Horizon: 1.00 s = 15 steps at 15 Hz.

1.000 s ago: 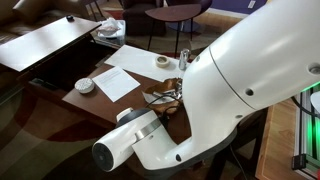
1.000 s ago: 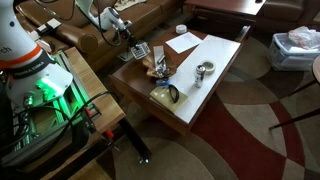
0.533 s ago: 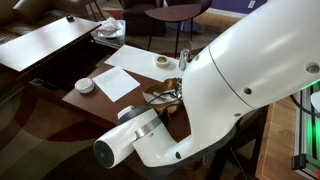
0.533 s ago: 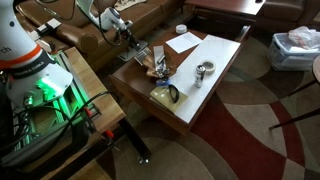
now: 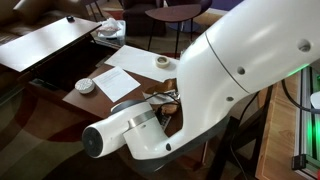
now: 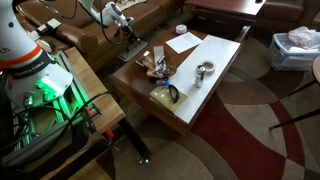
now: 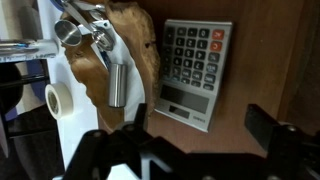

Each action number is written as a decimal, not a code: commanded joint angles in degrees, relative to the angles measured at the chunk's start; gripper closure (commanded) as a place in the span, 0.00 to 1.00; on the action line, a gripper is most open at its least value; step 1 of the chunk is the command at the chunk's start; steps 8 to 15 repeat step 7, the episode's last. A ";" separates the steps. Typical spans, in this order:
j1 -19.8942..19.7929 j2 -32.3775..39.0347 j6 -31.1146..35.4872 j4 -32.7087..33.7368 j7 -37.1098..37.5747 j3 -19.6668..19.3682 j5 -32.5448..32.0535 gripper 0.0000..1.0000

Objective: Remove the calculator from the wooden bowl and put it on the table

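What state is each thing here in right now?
calculator: lying flat, keys up, on the table beside the wooden bowl, not held.
wooden bowl: on the table, no calculator in it.
gripper: open, empty, over the calculator's near edge.
tape roll: lying flat.

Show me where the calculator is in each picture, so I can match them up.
Wrist view: the calculator upper right, flat on the table.
In an exterior view: upper left, near the table's edge.
In an exterior view: partly seen, just below the wooden bowl; the white arm blocks the rest.
Shared landmark: the wooden bowl beside it.
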 commanded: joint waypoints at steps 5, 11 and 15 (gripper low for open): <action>-6.69 -8.30 5.91 -4.83 10.33 -0.66 5.52 0.00; -6.88 -6.68 4.05 -1.49 8.49 -0.61 4.42 0.00; -6.88 -6.68 4.05 -1.49 8.49 -0.61 4.42 0.00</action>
